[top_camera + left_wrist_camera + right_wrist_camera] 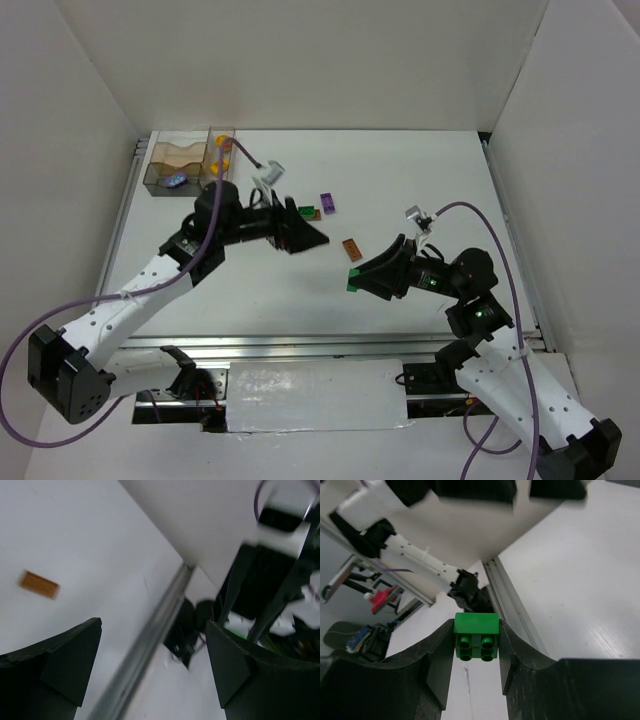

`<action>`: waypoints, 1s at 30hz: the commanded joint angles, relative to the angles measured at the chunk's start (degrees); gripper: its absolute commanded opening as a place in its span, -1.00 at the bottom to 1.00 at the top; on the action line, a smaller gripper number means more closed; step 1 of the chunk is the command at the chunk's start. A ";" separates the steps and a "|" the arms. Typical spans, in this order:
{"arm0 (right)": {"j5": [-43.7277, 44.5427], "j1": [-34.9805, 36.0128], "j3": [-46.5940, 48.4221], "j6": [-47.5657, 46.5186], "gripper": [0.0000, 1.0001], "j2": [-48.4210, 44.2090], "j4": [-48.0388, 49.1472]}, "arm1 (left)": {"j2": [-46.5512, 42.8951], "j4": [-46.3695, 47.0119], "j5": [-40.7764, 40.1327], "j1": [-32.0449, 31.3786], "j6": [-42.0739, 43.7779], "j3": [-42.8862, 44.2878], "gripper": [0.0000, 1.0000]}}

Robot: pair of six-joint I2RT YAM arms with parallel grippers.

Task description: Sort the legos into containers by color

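Lego (477,630), green, clamped by right pincer (476,646); left-wrist view blurred.

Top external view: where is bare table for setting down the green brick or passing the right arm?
Bare: the far-right table between purple brick and right rail; also the near strip left of the green brick. Crowded: mid-table, where the left fingers, orange brick and purple brick cluster, and the far-left containers.

Glossy green plastic brick (476,635), matt black fingers (440,665), smooth faintly shiny white table (580,580), metal rail (512,605)
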 commanded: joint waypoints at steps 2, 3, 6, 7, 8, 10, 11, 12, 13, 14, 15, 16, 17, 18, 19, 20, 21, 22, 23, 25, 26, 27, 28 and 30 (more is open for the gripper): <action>-4.88 -0.07 0.57 8.10 -1.00 -1.65 15.52 | -8.57 5.63 11.79 -7.59 -0.01 -4.67 0.93; -5.24 0.02 0.39 10.37 -1.00 -1.74 17.04 | -10.58 5.28 11.18 -10.12 0.26 -5.11 0.93; -6.47 0.89 0.12 13.98 -1.00 -1.74 22.84 | -11.48 6.15 9.16 -15.92 0.96 -6.08 0.89; -6.39 1.42 0.21 14.17 -1.00 -1.57 23.29 | -11.22 6.42 8.90 -17.43 1.49 -5.82 0.85; -5.60 2.29 0.82 14.00 -1.00 -1.39 22.51 | -10.95 6.68 8.81 -18.75 1.93 -5.64 0.82; -4.54 3.09 2.05 12.25 -1.00 -1.57 19.01 | -10.33 7.21 6.35 -22.09 2.37 -5.29 0.78; -3.84 3.53 2.14 11.63 -1.00 -2.00 18.21 | -10.07 7.30 5.82 -22.80 2.72 -5.03 0.77; -3.49 3.71 2.14 11.10 -1.00 -2.35 17.76 | -9.64 6.86 4.69 -23.68 3.07 -4.68 0.74; -3.14 3.71 2.06 11.01 -1.00 -2.71 17.06 | -9.54 6.69 4.24 -24.03 3.25 -4.24 0.72; -2.87 3.80 2.05 11.01 -1.00 -3.32 17.06 | -9.37 7.12 4.15 -24.30 3.25 -4.23 0.67; -2.96 3.88 1.97 11.18 -1.00 -3.41 17.06 | -9.02 7.21 3.71 -24.56 3.08 -4.06 0.65; -3.22 3.97 1.97 11.27 -1.00 -3.50 17.32 | -8.75 7.21 3.53 -24.65 3.16 -3.97 0.64; -3.48 4.06 2.05 11.71 -1.00 -3.41 17.67 | -8.58 6.95 3.18 -24.74 3.08 -3.88 0.65; -4.01 4.15 2.05 11.89 -1.00 -3.41 17.93 | -7.88 6.34 2.14 -24.83 3.34 -3.45 0.65; -4.19 4.24 2.32 11.80 -1.00 -3.50 17.85 | -7.61 5.46 1.86 -24.83 3.51 -3.18 0.66; -4.28 4.32 2.41 11.80 -1.00 -3.67 17.85 | -7.44 5.02 1.51 -24.91 3.69 -3.01 0.69; -4.19 4.41 2.49 11.71 -1.00 -3.85 17.50 | -7.17 4.58 0.55 -24.91 3.87 -2.66 0.71; -4.10 4.41 2.67 11.54 -1.00 -4.03 17.23 | -7.08 4.23 0.46 -25.00 3.95 -2.57 0.72; -4.01 4.59 2.67 11.28 -1.00 -4.29 17.15 | -7.08 4.57 0.54 -25.00 3.95 -2.56 0.72; -3.66 4.76 2.50 11.01 -1.00 -4.03 17.32 | -7.08 5.89 1.50 -25.09 3.08 -2.83 0.70; -3.57 5.02 2.49 10.92 -1.00 -3.33 17.67 | -6.91 6.68 1.86 -25.44 2.82 -2.83 0.59; -3.49 5.11 2.32 10.92 -1.00 -3.06 17.85 | -6.47 7.64 2.04 -25.62 2.55 -2.65 0.51; -3.31 5.46 2.23 10.92 -1.00 -2.71 18.20 | -6.21 8.00 2.21 -25.88 2.46 -2.39 0.45; -2.69 5.81 2.32 10.57 -1.00 -1.92 18.29 | -5.42 7.74 2.22 -26.50 2.64 -1.52 0.37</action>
